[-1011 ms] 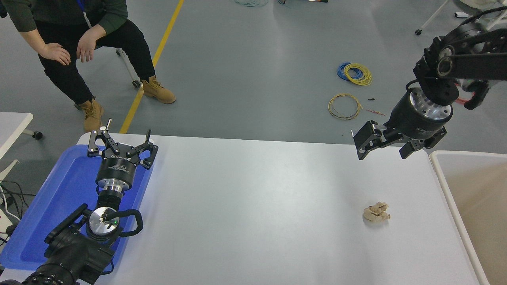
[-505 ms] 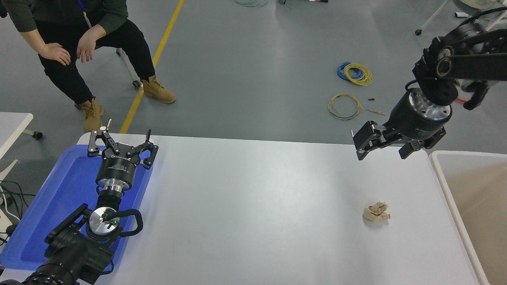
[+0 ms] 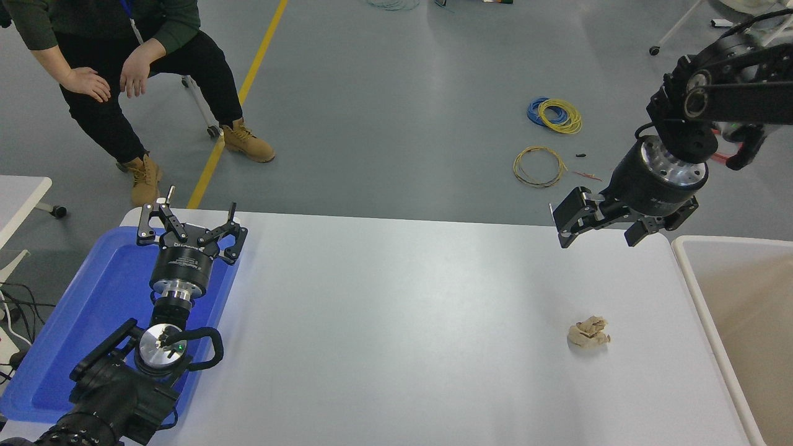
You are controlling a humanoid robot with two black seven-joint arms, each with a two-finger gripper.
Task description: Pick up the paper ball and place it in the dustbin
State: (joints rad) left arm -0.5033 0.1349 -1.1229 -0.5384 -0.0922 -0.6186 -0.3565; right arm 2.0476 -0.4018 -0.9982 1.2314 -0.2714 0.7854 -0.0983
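The paper ball (image 3: 588, 332), a small tan wrinkled wad, lies on the white table (image 3: 396, 322) toward the right. The dustbin (image 3: 706, 297), with a thick white rim and beige inner walls, stands at the table's right end, partly cut off by the picture's edge. My right gripper (image 3: 600, 233) is open and empty. It hangs in the air over the table's far right edge, well behind and above the ball. My left gripper (image 3: 189, 224) is open and parked at the lower left over the blue tray.
A flat blue tray (image 3: 80, 328) lies at the table's left end under my left arm. A person (image 3: 118, 68) sits beyond the far left corner, hands on their knees. Coils of wire (image 3: 554, 116) lie on the grey floor behind the table.
My right gripper has shifted very slightly. The paper ball and the left arm have not moved.
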